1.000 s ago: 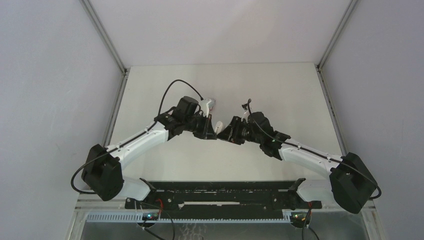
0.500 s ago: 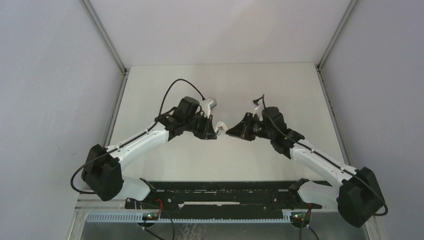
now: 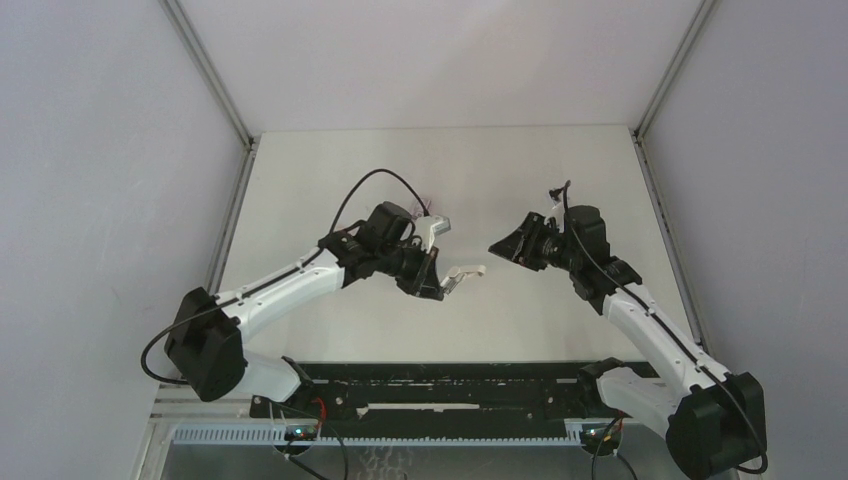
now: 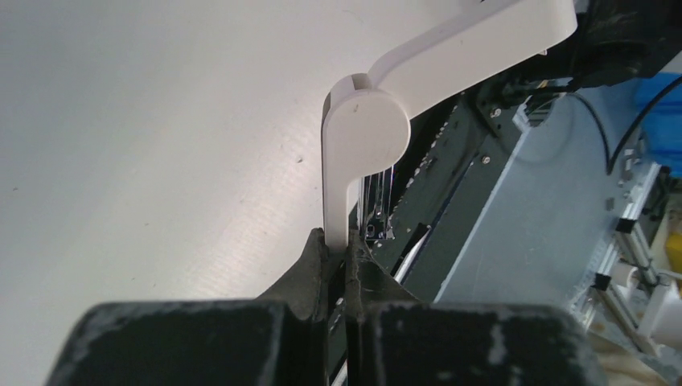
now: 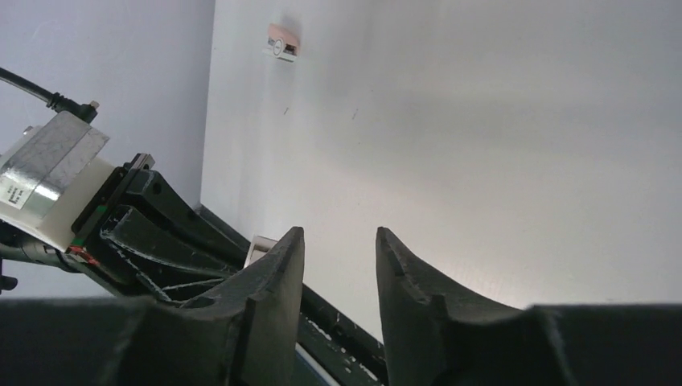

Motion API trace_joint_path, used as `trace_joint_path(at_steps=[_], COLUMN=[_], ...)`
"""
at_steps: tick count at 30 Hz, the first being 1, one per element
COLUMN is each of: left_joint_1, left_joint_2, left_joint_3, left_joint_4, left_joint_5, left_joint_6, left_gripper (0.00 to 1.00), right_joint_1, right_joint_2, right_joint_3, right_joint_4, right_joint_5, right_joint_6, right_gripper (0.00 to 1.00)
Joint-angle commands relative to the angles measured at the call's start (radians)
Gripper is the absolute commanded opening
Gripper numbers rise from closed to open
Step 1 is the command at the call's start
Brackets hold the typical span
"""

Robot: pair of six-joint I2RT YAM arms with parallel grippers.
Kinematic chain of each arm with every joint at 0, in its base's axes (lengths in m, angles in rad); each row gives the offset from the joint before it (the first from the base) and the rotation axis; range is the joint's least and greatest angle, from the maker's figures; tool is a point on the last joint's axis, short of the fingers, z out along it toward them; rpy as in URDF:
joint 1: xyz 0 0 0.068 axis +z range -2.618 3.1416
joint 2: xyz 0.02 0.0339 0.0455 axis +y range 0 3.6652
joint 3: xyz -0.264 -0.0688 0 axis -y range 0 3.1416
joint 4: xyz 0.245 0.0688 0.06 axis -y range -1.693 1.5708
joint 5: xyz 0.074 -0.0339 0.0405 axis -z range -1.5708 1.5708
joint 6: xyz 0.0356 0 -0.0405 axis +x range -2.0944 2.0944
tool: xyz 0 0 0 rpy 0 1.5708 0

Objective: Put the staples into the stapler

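Observation:
My left gripper (image 3: 438, 282) (image 4: 336, 241) is shut on the thin white end of a small white stapler (image 3: 464, 272) (image 4: 366, 121). The stapler is held above the table with its hinge just past my fingertips and its other arm swung wide open, up and to the right. A hand's width to the right, my right gripper (image 3: 500, 245) (image 5: 338, 237) is open and holds nothing. A tiny pink-red carton with a white label (image 5: 281, 42) lies far off on the table in the right wrist view. No loose strip of staples shows.
The white table (image 3: 560, 180) is walled in by pale panels on three sides, with metal frame posts (image 3: 210, 75) at the back corners. A black rail (image 3: 440, 385) with wiring runs along the near edge between the arm bases.
My right arm has drawn back to the right, away from the stapler, with its jaws now parted. My left gripper has shifted slightly right and nearer, and the stapler now points right.

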Motion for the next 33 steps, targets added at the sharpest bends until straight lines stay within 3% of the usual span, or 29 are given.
trace_joint_path(at_steps=[1, 5, 8, 12, 16, 33], left_joint_1=[-0.007, -0.007, -0.008, -0.012, -0.019, -0.038], left_joint_2=[-0.026, -0.08, -0.112, -0.151, -0.185, -0.227], left_joint_3=[-0.055, -0.194, -0.267, -0.306, -0.329, -0.364], left_joint_4=[0.147, 0.425, 0.611, 0.722, 0.755, 0.77], left_joint_5=[0.044, -0.039, -0.141, -0.251, -0.304, -0.339], left_joint_6=[-0.196, -0.473, -0.621, -0.707, -0.739, -0.76], left_gripper=[0.0, 0.0, 0.0, 0.0, 0.0, 0.0], right_joint_1=[-0.008, 0.023, 0.096, 0.24, 0.328, 0.483], right_joint_2=[-0.019, -0.073, -0.113, -0.127, -0.086, 0.085], right_joint_3=[0.03, 0.013, -0.015, -0.04, -0.04, 0.102], right_joint_4=[0.015, 0.021, 0.072, 0.156, 0.213, 0.311], right_joint_5=[0.028, 0.116, 0.229, 0.395, 0.5, 0.622], right_joint_6=[-0.049, -0.036, 0.023, 0.075, 0.089, 0.023], right_gripper=[0.45, 0.63, 0.67, 0.69, 0.71, 0.69])
